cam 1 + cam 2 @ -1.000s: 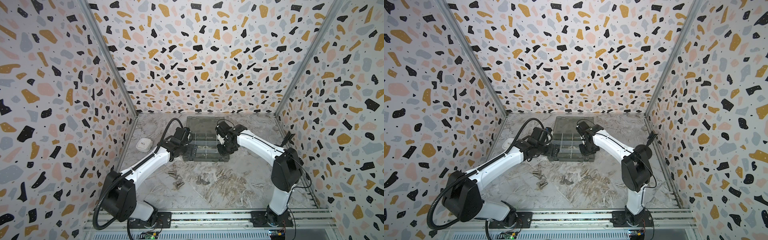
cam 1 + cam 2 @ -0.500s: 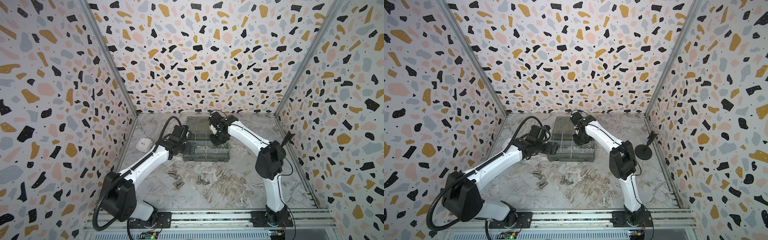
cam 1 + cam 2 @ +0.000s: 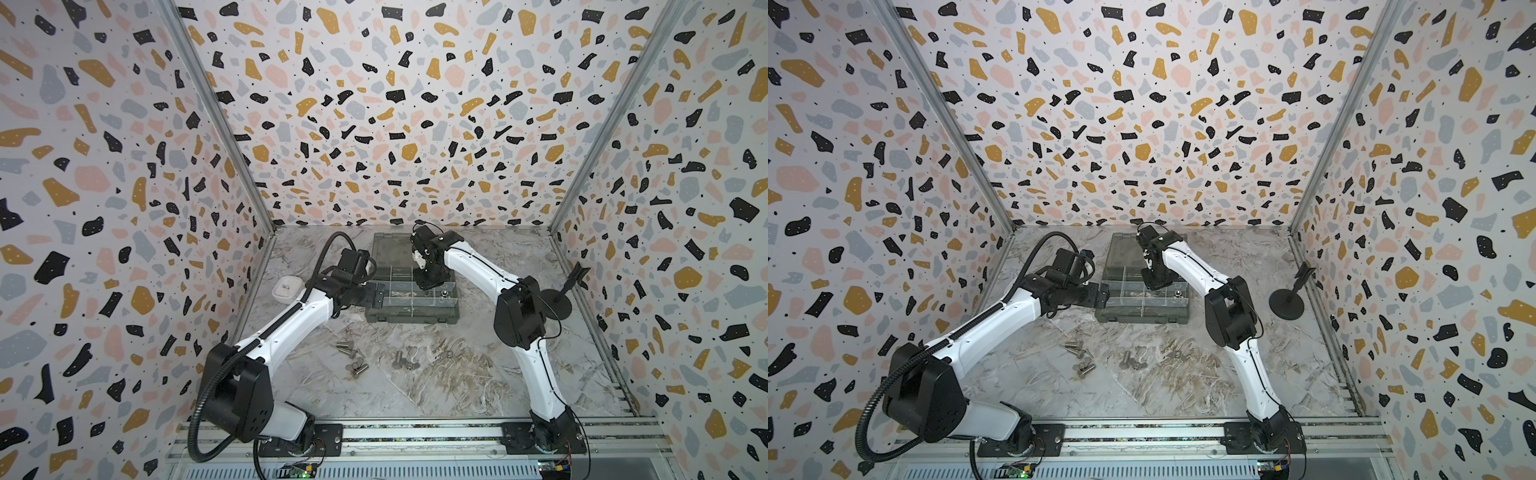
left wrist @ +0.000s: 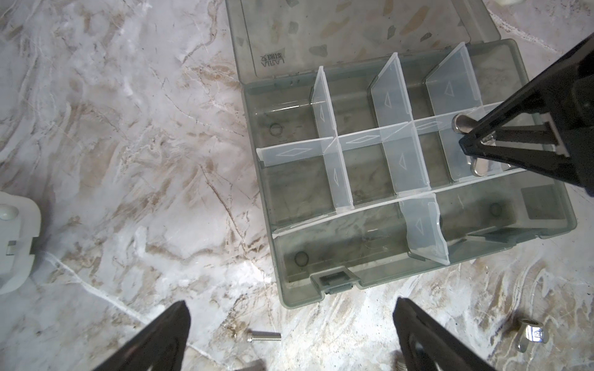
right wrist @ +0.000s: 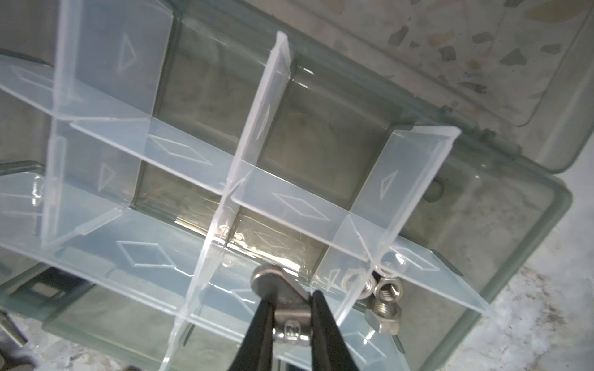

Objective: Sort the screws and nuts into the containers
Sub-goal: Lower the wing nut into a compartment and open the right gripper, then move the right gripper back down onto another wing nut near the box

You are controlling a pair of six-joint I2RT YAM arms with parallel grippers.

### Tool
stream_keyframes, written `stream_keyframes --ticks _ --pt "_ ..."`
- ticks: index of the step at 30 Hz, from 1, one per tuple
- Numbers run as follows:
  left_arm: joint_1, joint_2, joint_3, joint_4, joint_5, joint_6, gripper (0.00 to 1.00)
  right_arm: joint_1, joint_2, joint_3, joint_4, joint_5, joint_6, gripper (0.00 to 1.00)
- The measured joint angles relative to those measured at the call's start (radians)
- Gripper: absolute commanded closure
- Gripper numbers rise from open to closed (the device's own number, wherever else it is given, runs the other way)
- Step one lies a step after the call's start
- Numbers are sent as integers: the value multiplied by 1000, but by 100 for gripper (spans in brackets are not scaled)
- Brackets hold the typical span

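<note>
The grey organiser box lies open at the back centre, and clear dividers split it into containers. My right gripper is shut on a winged nut, holding it just above a container next to one holding hex nuts. In both top views the right gripper hangs over the box. My left gripper is open and holds nothing, raised above the floor at the box's left side. A screw and a winged nut lie just outside the box.
Several loose screws and nuts lie scattered on the marble floor in front of the box. A small white case sits at the left wall, and a black stand at the right wall. The box's lid lies flat behind it.
The right arm swung from the box's right side toward its back and middle, carrying the nut over the compartments. The left gripper stayed open beside the box.
</note>
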Motion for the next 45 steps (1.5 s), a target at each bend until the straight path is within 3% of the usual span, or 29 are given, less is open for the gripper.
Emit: stream_keyframes --ticks 6,12,19,24,29,32,38,45 --pt "10 0 0 -7 5 1 0 -8 33 2 6 -11 -2 77" --pt "16 0 0 -8 9 1 1 -20 37 8 20 -34 -9 49" --pt "19 0 0 -6 19 0 1 -24 -10 -12 24 -36 -11 49" --pt "19 0 0 5 53 -8 1 -18 -235 -226 50 -28 -10 51" --pt "19 -2 -14 39 95 -33 0 35 -555 -564 127 -34 -10 51" --pt "19 -11 -47 55 116 -52 0 71 -669 -744 176 -60 -4 51" --pt "-12 -68 -97 57 141 -76 0 91 -723 -999 275 -97 8 51" --pt "-226 -175 -143 86 146 -78 0 107 -740 -1109 365 -125 2 52"
